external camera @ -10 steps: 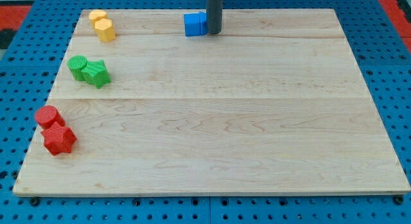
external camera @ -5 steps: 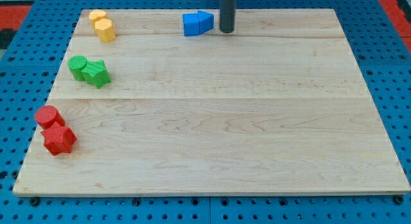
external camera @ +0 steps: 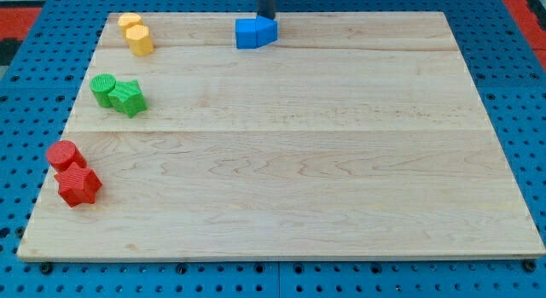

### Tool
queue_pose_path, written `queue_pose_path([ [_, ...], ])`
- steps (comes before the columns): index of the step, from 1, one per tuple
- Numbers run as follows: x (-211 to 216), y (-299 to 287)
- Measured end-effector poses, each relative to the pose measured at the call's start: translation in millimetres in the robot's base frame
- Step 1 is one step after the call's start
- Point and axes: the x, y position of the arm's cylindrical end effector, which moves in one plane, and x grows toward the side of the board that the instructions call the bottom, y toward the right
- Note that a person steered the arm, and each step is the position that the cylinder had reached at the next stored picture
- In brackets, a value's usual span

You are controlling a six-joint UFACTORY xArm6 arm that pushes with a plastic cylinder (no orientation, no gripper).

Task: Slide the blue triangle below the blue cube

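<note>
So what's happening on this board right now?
A single arm with a dark rod is working on the two blue blocks at the view's top of the wooden board. My tip sits just above the blue triangle, which touches the right side of the blue cube, so the triangle is not yet below the cube. The yellow pair, green pair and red pair sit untouched along the view's left edge.

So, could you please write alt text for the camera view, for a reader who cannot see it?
My tip sits at the wooden board's top edge, just above the touching blue cube and blue triangle. Pairs of yellow, green and red blocks line the view's left side.
</note>
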Motion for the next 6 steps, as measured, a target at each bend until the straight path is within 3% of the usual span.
queue_pose_path([
  [3, 64, 22],
  [6, 103, 115],
])
